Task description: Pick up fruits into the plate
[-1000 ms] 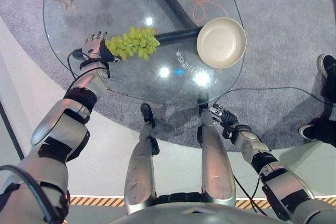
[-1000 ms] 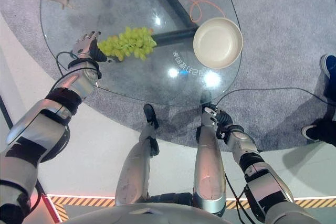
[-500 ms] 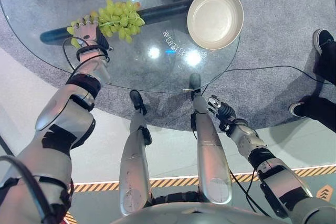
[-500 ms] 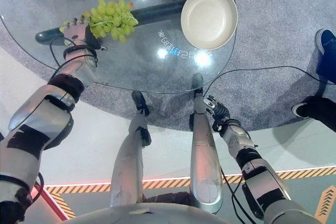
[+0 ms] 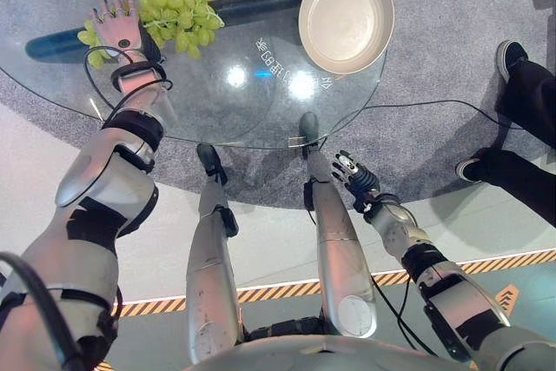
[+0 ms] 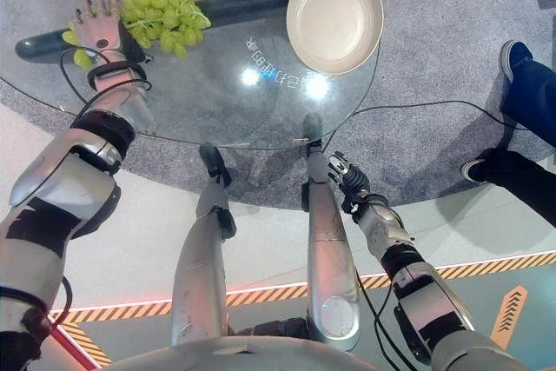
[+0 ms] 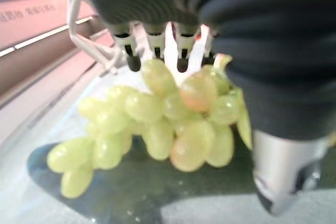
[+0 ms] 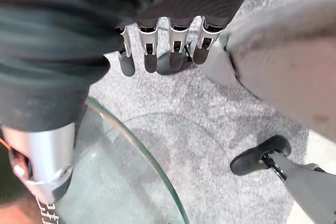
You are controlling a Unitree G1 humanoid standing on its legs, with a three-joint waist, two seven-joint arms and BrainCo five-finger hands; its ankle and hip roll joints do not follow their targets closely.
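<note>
The task is at an early stage: no fruit is in the plate [image 5: 346, 16], which stands bare on the glass desk [image 5: 217, 106] toward the robot's right. The only fruit visible is a bunch of green grapes [image 5: 174, 13], which lies on the desk well apart from the plate, above a dark bar seen through the glass. The left robot hand [image 5: 117, 32] lies over the left end of the bunch with its fingers extended and spread; the left wrist view shows the fingertips [image 7: 133, 62] just past the grapes and the grapes directly under the palm, but no finger curled round them, so the grasp is judged not yet closed. The right robot hand [image 5: 354, 176] is held just off the desk edge, above the height of the desk top, beside the robot, fingers relaxed and straight, holding nothing. Remaining steps, as a judgement: close the left robot hand on the bunch, lift it, carry it across the desk to the plate, and release it there.
</note>
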